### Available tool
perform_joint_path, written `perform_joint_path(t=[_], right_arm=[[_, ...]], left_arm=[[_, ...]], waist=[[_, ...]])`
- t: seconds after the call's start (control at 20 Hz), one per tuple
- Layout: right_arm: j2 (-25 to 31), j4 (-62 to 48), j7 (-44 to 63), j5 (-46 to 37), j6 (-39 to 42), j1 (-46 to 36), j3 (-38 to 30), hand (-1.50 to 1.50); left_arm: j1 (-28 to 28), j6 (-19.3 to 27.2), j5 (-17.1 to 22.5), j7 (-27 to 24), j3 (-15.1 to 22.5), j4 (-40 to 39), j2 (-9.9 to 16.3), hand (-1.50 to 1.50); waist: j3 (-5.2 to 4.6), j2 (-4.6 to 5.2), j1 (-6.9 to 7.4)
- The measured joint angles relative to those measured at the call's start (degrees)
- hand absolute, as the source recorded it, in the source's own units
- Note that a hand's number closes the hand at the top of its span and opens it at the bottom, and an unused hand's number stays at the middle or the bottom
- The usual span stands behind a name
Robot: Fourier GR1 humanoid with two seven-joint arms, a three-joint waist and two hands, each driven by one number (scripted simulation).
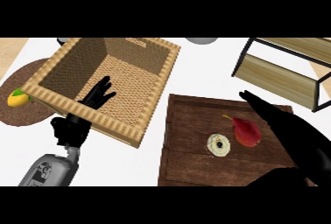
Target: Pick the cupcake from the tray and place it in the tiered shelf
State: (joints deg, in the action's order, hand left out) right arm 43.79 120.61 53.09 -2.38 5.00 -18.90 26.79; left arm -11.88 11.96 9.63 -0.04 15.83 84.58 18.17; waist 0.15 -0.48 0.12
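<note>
Basket [103,83] filled the upper left of the frame, woven and deep, and my left hand [90,109] stood over its near wall with fingers straight and relaxed, holding nothing. Shelf [291,70] sat at the upper right, a black frame with pale wooden boards, well apart from the basket. Tray [187,144], dark wood, took the lower centre and right.

My right hand [284,127] came in from the lower right corner and lay across the tray's right side, its fingers stretched long toward the upper left, unclenched and grasping nothing. A red pear [247,131] lay just left of those fingers, tilted, stem up and left. The cupcake [219,145] sat near the tray's middle, just beside the pear on its left, seen from above as a pale round with a dark centre, so it had no long axis to line up with.

So the cupcake lay well below and a little left of my right fingertips, with the pear between. My right hand was plainly the nearer one, and I judged it would need to get past the pear.

A yellow-green fruit [19,98] rested on a round brown mat [22,109] at the far left.
</note>
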Motion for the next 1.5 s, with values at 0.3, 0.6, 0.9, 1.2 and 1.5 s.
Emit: perform_joint_path(t=[0.3, 0.6, 0.9, 1.2, 1.5], right_arm=[[-4.97, 1.82, 3.07, -6.13, 1.28, 0.54, 1.36, -1.50], [-9.75, 1.02, 4.55, -10.20, 2.84, 0.01, 1.22, -1.50], [-13.89, -0.48, 4.37, -14.97, 3.41, 1.67, 3.12, -1.50], [-16.95, -2.43, 3.74, -18.76, 4.60, 3.39, 3.16, -1.50], [-18.92, -3.54, 2.94, -21.42, 6.36, 4.92, 2.81, -1.50]], left_arm=[[0.24, -1.45, -0.93, -0.36, -1.49, -0.38, -1.17, 0.00], [0.25, -2.36, -2.46, -0.19, -2.59, -0.42, -2.31, 0.00], [0.53, -3.88, -2.89, -0.55, -3.80, -0.63, -3.07, 0.00], [0.25, -3.56, -5.19, 0.71, -4.28, -0.13, -4.29, 0.00], [0.46, -3.82, -6.99, 0.93, -4.84, 0.24, -5.33, 0.00]], waist=[[0.02, 0.02, -0.04], [0.06, -0.01, 0.00], [0.06, 0.01, -0.03], [0.02, 0.08, -0.03], [0.11, 0.00, 0.01]])
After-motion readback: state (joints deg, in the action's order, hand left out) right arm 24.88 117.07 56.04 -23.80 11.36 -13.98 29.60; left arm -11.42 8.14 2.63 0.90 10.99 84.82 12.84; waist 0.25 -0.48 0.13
